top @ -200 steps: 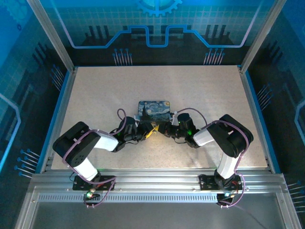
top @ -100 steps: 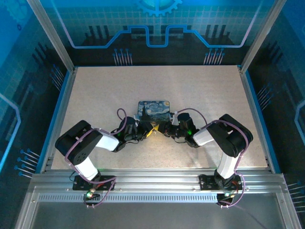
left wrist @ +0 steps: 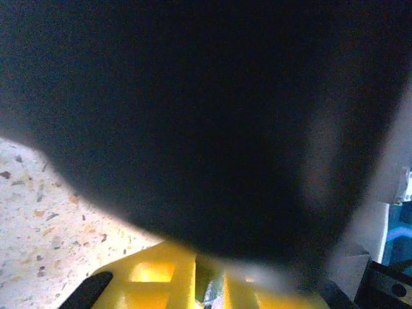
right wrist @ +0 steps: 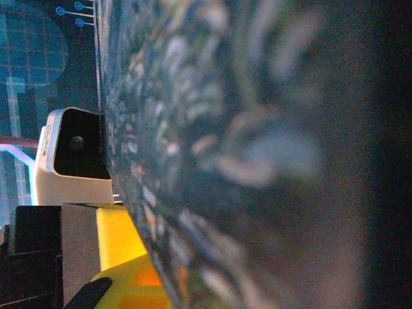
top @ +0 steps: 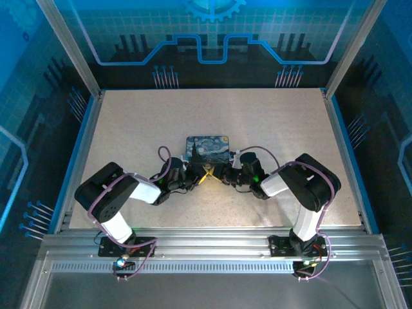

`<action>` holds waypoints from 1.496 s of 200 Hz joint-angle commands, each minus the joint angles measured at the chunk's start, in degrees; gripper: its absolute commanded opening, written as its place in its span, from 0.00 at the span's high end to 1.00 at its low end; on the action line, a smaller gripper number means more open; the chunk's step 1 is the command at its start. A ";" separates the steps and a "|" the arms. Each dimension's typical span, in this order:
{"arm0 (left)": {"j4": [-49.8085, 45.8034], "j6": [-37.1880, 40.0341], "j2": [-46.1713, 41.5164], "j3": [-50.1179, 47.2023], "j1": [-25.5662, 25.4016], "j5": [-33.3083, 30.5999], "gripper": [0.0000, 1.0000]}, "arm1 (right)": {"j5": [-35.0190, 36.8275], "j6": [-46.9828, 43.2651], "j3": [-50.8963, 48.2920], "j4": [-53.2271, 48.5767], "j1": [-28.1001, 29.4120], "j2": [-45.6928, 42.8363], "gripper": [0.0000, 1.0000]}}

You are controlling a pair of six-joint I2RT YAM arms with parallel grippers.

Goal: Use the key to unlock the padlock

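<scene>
Top external view puts the left gripper (top: 201,175) and right gripper (top: 214,174) tip to tip at the near edge of the painted tin (top: 209,147) on the bench (top: 270,122). The padlock and key are too small to pick out in that knot, and I cannot tell whether either gripper is clenched or released. From the left wrist, a dark blurred mass overhangs yellow fingers (left wrist: 158,280). From the right wrist, the tin's face looms close and out of focus.

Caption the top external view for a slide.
Left arm and right arm reach inward, yellow fingers close together at the tin's near edge on the speckled table.
</scene>
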 commanded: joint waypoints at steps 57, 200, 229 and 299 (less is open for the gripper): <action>-2.17 -0.39 -0.91 1.40 -1.73 -0.80 0.85 | 2.66 -11.61 -1.32 -16.37 0.60 -8.96 0.53; -8.81 -1.22 -7.12 2.54 -2.62 -2.59 0.89 | 36.97 -76.90 9.14 -55.50 18.91 -32.23 0.19; -8.97 -1.41 -7.52 2.67 -2.62 -2.68 0.90 | 39.26 -97.84 4.03 -47.95 24.15 -34.14 0.20; -9.03 -1.88 -7.58 2.93 -2.68 -2.70 0.91 | 46.59 -109.80 2.01 -39.03 25.04 -26.73 0.31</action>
